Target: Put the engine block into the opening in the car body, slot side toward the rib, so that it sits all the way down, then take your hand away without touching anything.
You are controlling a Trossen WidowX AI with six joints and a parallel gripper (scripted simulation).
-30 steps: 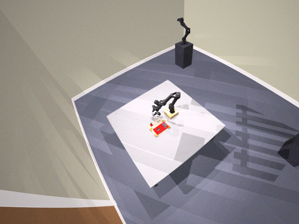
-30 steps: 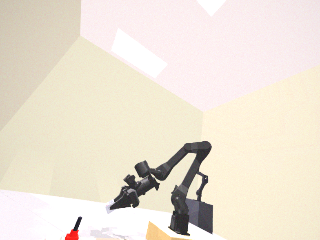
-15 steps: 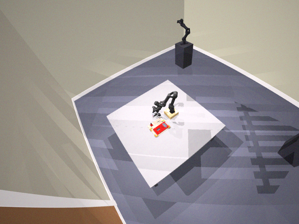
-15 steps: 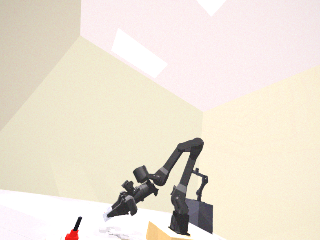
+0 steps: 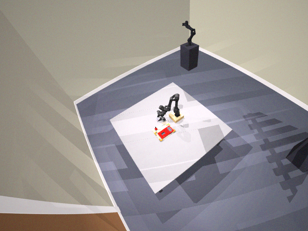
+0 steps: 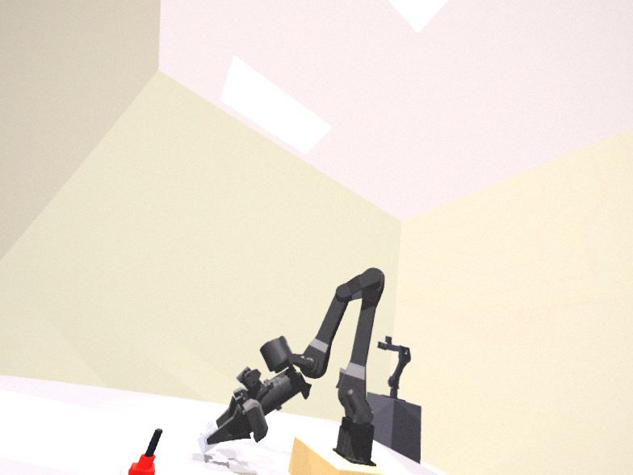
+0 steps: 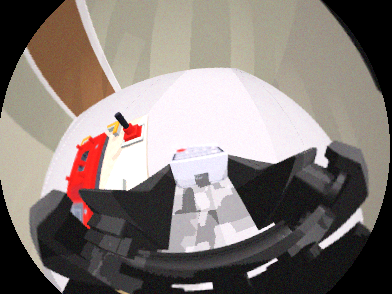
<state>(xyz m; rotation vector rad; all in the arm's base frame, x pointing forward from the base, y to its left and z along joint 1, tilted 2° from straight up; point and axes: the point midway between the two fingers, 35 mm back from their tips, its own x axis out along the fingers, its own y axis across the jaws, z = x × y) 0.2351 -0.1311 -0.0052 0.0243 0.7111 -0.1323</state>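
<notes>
The engine block [image 6: 205,440] [image 7: 199,170] is a small pale grey block with a dark notch low on the face toward the wrist camera. My gripper [image 6: 211,435] [image 7: 198,162] is shut on it, one finger on each side. It holds the block tilted, low over the white table. The red car body [image 5: 165,132] [image 7: 80,175] lies on the table, left of the gripper in the wrist view. Dark gaps show in its top; I cannot tell which is the opening, and the rib is not discernible. The block is not over the car body.
A red piece with a black lever [image 5: 156,128] [image 6: 143,467] [image 7: 132,132] stands beside the car body on a pale cream part [image 7: 114,167]. Yellow pieces sit at the body's corners. My arm stands on a wooden base [image 5: 176,118] [image 6: 312,460]. Another dark arm stands on a distant pedestal [image 5: 189,57].
</notes>
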